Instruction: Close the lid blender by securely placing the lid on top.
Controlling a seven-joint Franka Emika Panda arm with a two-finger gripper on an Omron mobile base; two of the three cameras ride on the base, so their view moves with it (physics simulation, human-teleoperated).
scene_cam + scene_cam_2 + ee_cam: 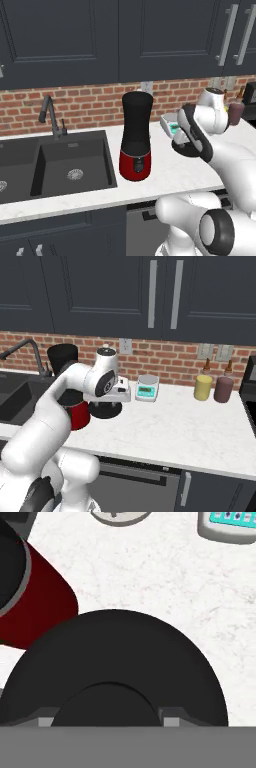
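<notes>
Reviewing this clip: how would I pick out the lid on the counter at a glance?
Start at the sink, then move right past the blender on the white counter. The lid is the flat black disc under the gripper, unlike the grey-and-teal scale behind it.

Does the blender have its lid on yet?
No. The lid lies flat on the counter beside the blender, under the gripper.

no readable text, scale (147, 387) display too blurred
</notes>
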